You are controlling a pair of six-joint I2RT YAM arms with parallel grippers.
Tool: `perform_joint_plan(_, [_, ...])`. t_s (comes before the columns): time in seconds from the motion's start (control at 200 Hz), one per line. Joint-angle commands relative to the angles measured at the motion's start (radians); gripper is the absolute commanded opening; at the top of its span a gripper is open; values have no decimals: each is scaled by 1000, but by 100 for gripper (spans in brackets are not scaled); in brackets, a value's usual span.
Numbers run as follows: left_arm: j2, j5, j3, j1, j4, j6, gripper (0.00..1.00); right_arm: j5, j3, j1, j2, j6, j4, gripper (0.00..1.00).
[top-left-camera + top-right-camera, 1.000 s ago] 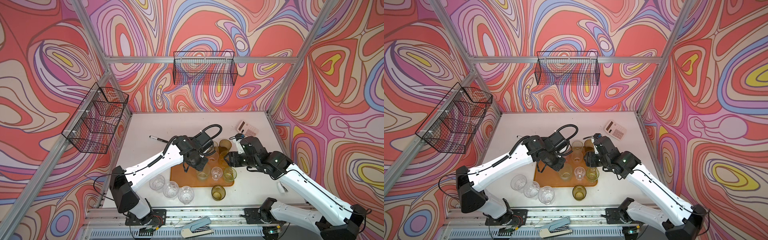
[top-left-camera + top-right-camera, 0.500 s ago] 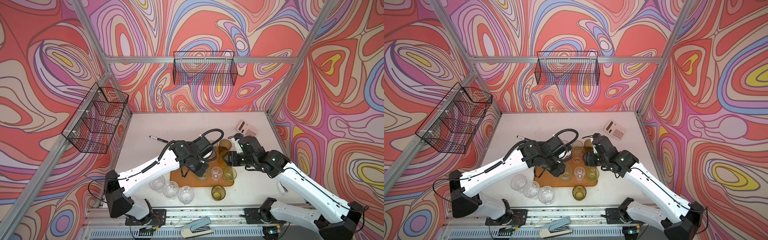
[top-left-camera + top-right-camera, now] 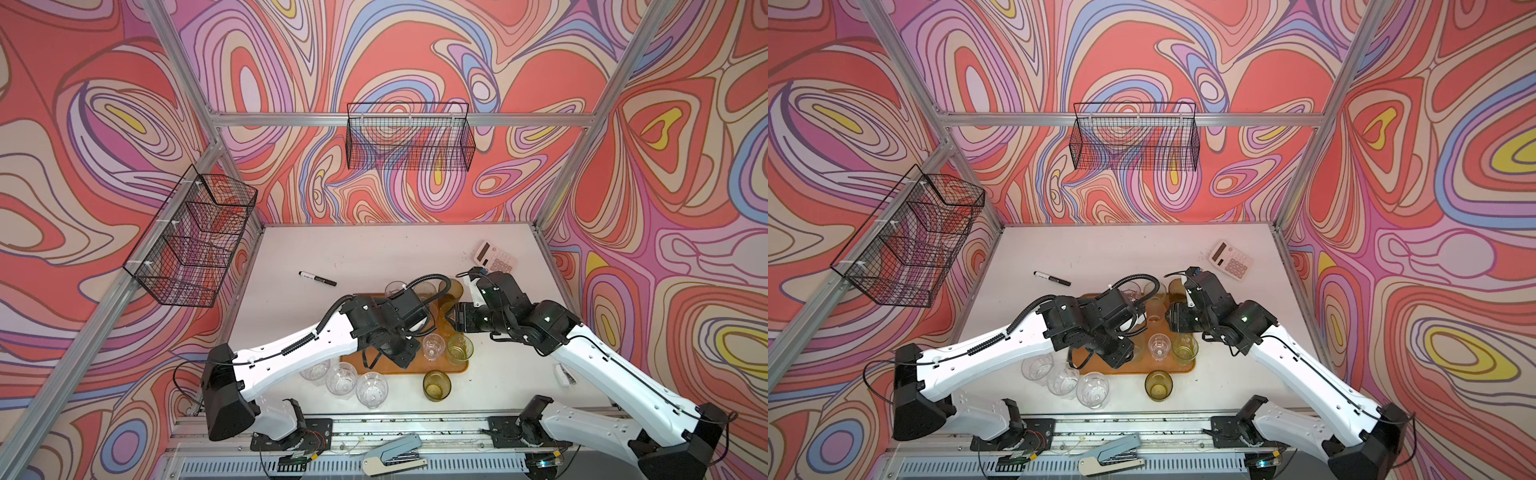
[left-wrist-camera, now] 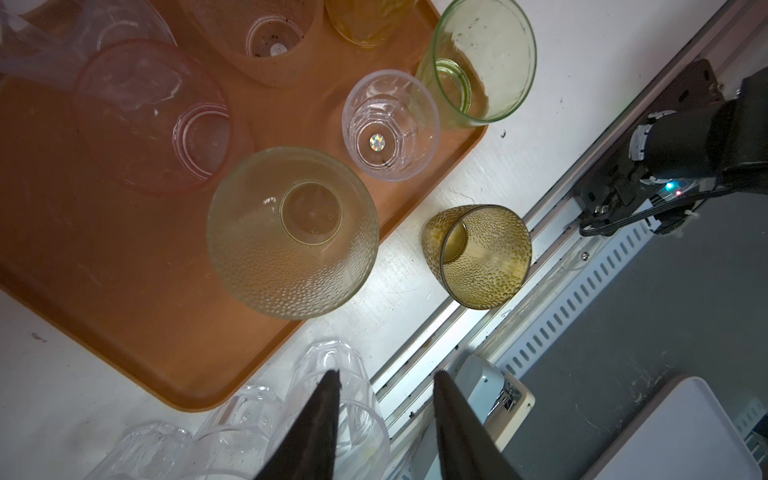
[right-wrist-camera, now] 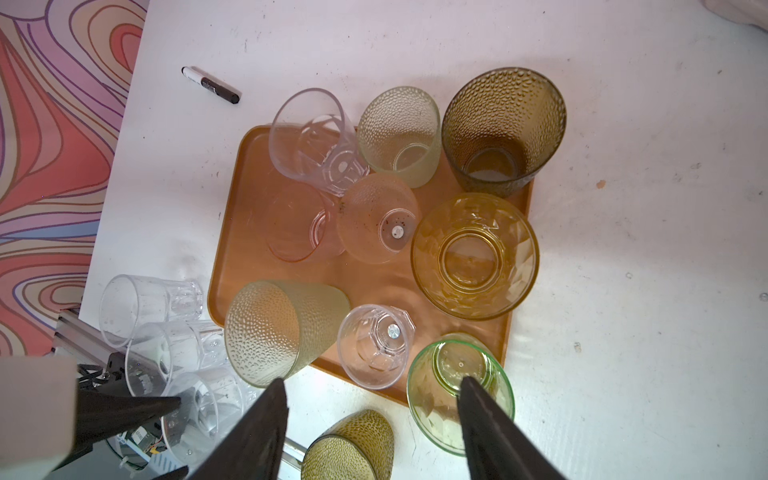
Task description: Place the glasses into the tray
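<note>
The orange-brown tray point(image 3: 415, 370) lies mid-table and holds several glasses, among them a pale green dimpled one point(image 4: 293, 232), a clear faceted one point(image 5: 376, 347), a bright green one point(image 5: 459, 392) and an amber one point(image 5: 473, 255). Three clear glasses point(image 3: 341, 380) stand on the table at the tray's front left. An olive-brown glass point(image 3: 435, 384) stands on the table just off the tray's front edge. My left gripper point(image 4: 386, 376) hangs open and empty above the front of the tray, by the pale green dimpled glass. My right gripper point(image 5: 372, 386) is open and empty above the tray's right side, by the amber glass.
A black marker point(image 3: 318, 278) lies behind the tray on the left and a calculator point(image 3: 494, 257) at the back right. A stapler point(image 3: 392, 459) rests on the front rail. Black wire baskets hang on the back wall point(image 3: 409, 141) and on the left wall point(image 3: 195, 237).
My left arm has swung toward the table's front, from above the tray's middle to its front edge, its jaws unchanged. The right arm has barely moved.
</note>
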Motion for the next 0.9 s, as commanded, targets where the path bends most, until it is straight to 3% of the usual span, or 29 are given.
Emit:
perform_joint_plan(0.0, [-15,-2,-22,-19,33,-58,41,19,9,-7,-12,-9,-17,68])
perform_joint_plan(0.431, [42,-37,-36,-91,65,-159,39,-33,-8,-37,-24,-33,-33,69])
perform_joint_plan(0.896, [135,-29,-47,-151,104,-210,39,-175,15,-163,-56,-66,-88,71])
